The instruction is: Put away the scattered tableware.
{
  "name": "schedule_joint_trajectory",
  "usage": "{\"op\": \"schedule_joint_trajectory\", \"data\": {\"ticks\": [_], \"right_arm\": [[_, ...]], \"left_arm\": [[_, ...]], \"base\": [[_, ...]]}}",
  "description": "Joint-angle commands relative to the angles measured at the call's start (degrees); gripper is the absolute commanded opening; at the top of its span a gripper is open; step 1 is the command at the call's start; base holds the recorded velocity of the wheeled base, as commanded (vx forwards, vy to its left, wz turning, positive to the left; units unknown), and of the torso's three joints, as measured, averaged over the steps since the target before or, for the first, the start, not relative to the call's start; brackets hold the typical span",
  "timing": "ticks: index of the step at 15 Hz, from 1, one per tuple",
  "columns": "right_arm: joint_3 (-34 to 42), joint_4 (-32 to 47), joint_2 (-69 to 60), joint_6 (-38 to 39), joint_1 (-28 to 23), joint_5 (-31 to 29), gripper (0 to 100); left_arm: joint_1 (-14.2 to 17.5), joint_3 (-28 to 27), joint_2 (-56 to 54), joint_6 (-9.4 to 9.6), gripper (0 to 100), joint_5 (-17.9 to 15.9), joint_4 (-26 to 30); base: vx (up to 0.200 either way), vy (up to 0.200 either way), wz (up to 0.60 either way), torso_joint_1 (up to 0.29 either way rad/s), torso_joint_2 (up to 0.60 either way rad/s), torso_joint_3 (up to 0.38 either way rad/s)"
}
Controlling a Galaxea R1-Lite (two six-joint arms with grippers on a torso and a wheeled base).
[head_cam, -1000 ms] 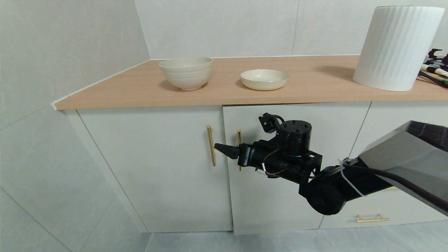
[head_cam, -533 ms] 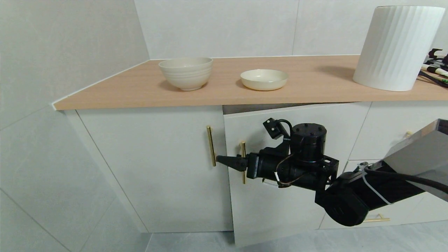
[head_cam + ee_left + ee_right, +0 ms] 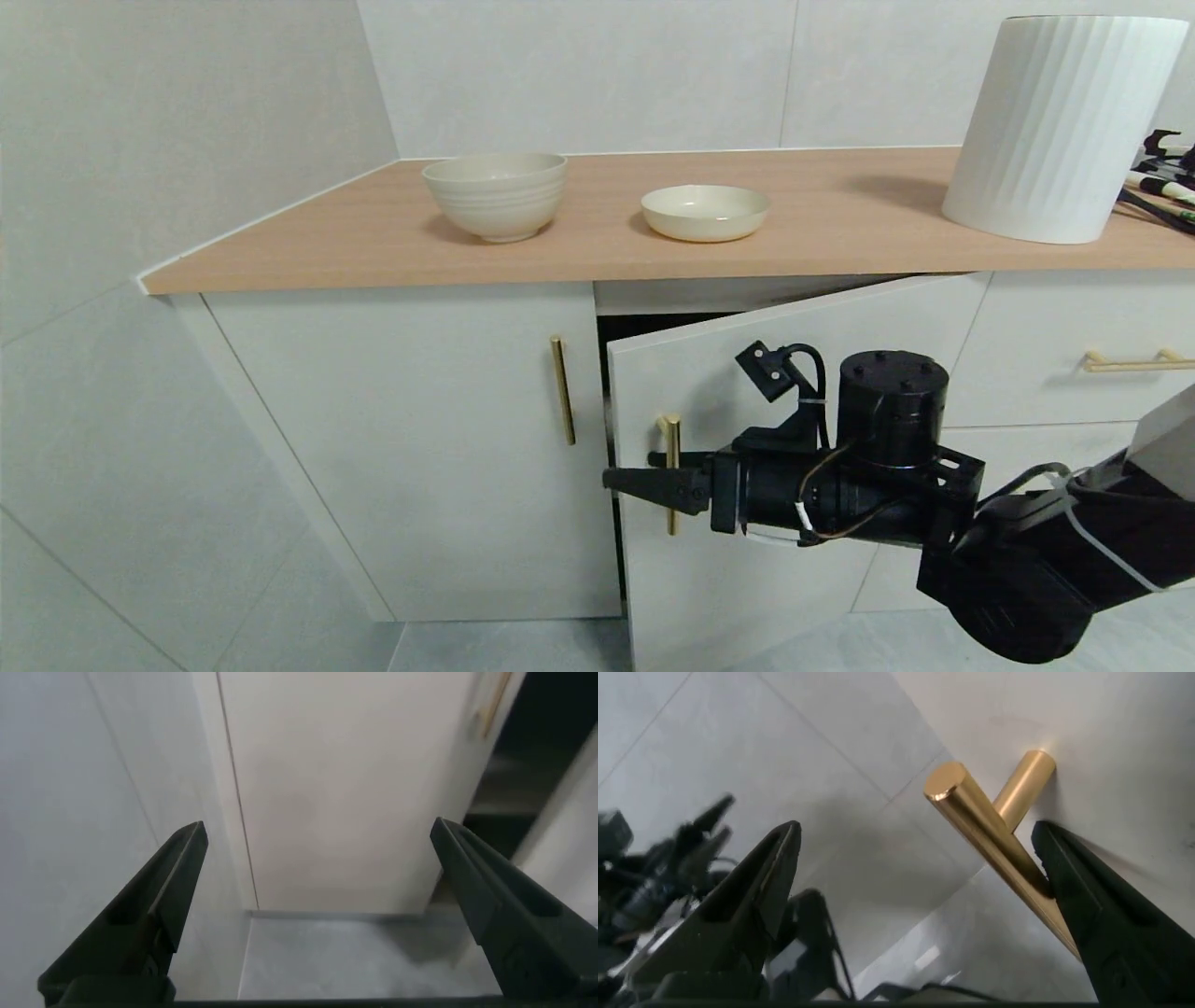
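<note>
At cabinet door (image 3: 719, 373): right pincer (image 3: 635, 469) apart around gold handle (image 3: 670, 437).
Left pincer (image 3: 318, 831): apart.
Desk (image 3: 840, 224): bowl (image 3: 495, 194), dish (image 3: 705, 211).

One wooden counter (image 3: 840, 233) carries two bowls, a deep ribbed bowl (image 3: 495, 194) left of centre and a shallow bowl (image 3: 705, 210) at centre, plus one white ribbed cylinder (image 3: 1060, 131) at upper right; below are two cupboard doors, left door (image 3: 401, 448) and right door (image 3: 700, 373), two upright gold handles (image 3: 561, 390) (image 3: 669, 439) and one drawer handle (image 3: 1130, 359) at right
</note>
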Motion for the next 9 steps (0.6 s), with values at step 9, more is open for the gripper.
{"op": "schedule_joint_trajectory", "data": {"ticks": [9], "right_arm": [[4.3, -0.1, -4.9, -1.0, 0.1, 2.9, 100]], "left_arm": [[-4.8, -35.9, 57.2, 6.0, 100, -22.1, 7.3]], "base": [[0.0, 0.0, 0.0, 0.0, 0.0, 0.0]]}}
